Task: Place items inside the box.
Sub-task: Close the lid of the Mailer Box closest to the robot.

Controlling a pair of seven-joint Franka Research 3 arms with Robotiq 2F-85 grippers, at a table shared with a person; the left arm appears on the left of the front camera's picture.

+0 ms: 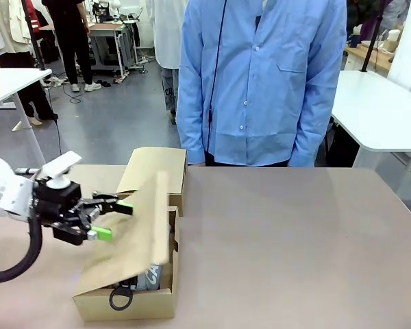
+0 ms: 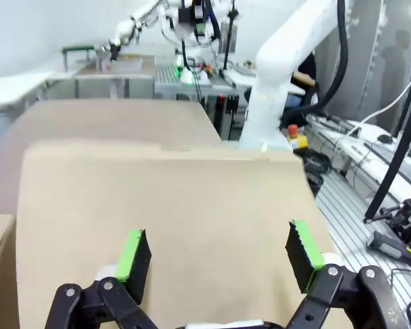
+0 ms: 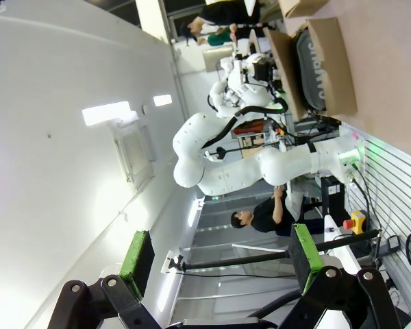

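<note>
- Cardboard box point(image 1: 133, 291) sits at the desk's point(image 1: 294, 233) near-left part, its long axis running from the near edge toward the person point(image 1: 260, 82) at the far edge; the open top faces up.
- Items point(image 1: 147, 279) already lie inside: a dark pouch with pale print shows under the flap at the near end, and a black ring pull point(image 1: 120, 299) hangs over the near wall. The other items I cannot make out.
- One long flap point(image 1: 133, 233) leans over the opening, tilted down toward the left; a second, closed box sits beyond the far end.
- Left gripper point(image 1: 108, 218) is at the leaning flap's left face, jaws spread, pinching nothing; its wrist view shows the green pads point(image 2: 133, 255) against or just off the broad cardboard sheet, I cannot tell which.
- Right gripper point(image 3: 219, 264) is spread wide and empty, aimed off toward the room, with the box seen far off.
- Step in hand, as I judge it: packing looks done or nearly so, and the flaps are being dealt with.
- Next move likely calls for pushing the flap across the opening, keeping the ring pull from catching under it.
</note>
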